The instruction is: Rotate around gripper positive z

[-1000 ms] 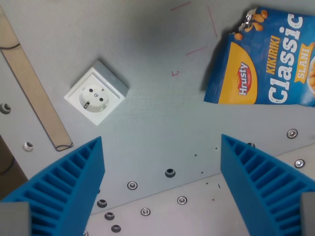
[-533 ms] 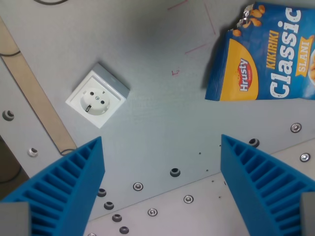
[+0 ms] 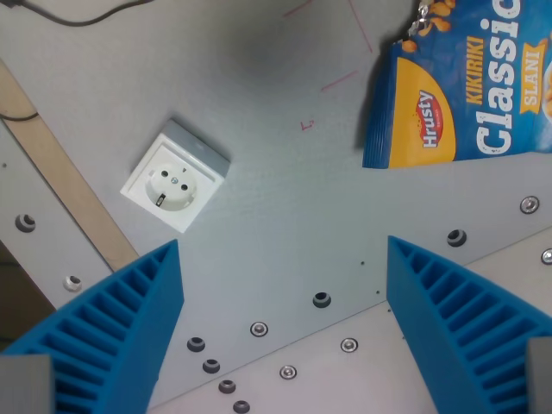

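My gripper (image 3: 285, 332) looks straight down at a grey table (image 3: 276, 198). Its two blue ribbed fingers (image 3: 121, 332) rise from the bottom corners of the wrist view, far apart, with nothing between them. A white wall socket (image 3: 175, 187) lies on the table toward the wrist view's left, above the left finger. A blue and yellow peanut bag (image 3: 466, 95) lies at the upper right, cut off by the frame edge.
A light wooden strip (image 3: 65, 185) runs diagonally down the left side. Several screw holes and bolts (image 3: 321, 299) dot the table along a seam between plates near the bottom. A dark cable (image 3: 78, 13) crosses the top left corner.
The whole scene has turned slightly counterclockwise and shifted in the picture: the socket and bolts drifted right and down, the bag moved up. This is camera motion. The fingers stay equally spread.
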{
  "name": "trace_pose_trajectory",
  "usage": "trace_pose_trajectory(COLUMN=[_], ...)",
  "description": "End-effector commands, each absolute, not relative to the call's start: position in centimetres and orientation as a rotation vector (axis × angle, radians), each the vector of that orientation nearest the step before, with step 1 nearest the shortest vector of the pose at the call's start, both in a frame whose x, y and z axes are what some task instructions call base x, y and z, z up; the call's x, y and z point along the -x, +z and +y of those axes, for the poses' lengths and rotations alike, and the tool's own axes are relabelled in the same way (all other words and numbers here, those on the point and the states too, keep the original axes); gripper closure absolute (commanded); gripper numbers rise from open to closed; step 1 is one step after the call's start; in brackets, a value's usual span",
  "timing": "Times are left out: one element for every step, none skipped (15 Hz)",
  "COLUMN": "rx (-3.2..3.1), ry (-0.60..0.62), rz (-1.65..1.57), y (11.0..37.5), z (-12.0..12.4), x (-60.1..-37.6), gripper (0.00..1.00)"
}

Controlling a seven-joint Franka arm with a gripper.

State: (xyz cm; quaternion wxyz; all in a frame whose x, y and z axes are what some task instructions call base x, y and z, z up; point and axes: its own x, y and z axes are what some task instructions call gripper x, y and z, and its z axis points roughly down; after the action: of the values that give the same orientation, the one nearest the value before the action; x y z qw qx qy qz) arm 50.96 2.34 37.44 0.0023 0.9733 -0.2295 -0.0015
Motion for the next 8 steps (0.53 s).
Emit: trace_pose_trajectory(rx=[-2.991, -2.985, -2.978, -2.972, -2.965, -2.958, -2.951, -2.944], ry=[0.0, 0.0, 0.0, 0.0, 0.0, 0.0, 0.0, 0.0], rz=[-0.947, -0.967, -0.987, -1.006, -1.026, -1.046, -1.066, -1.085], y=[37.59, 37.59, 37.59, 37.59, 37.59, 37.59, 37.59, 37.59], z=[2.34, 2.34, 2.34, 2.34, 2.34, 2.34, 2.34, 2.34], x=[-50.94, -50.94, -50.94, -50.94, -50.94, -50.94, -50.94, -50.94], gripper=[0.0, 0.0, 0.0, 0.0, 0.0, 0.0, 0.0, 0.0])
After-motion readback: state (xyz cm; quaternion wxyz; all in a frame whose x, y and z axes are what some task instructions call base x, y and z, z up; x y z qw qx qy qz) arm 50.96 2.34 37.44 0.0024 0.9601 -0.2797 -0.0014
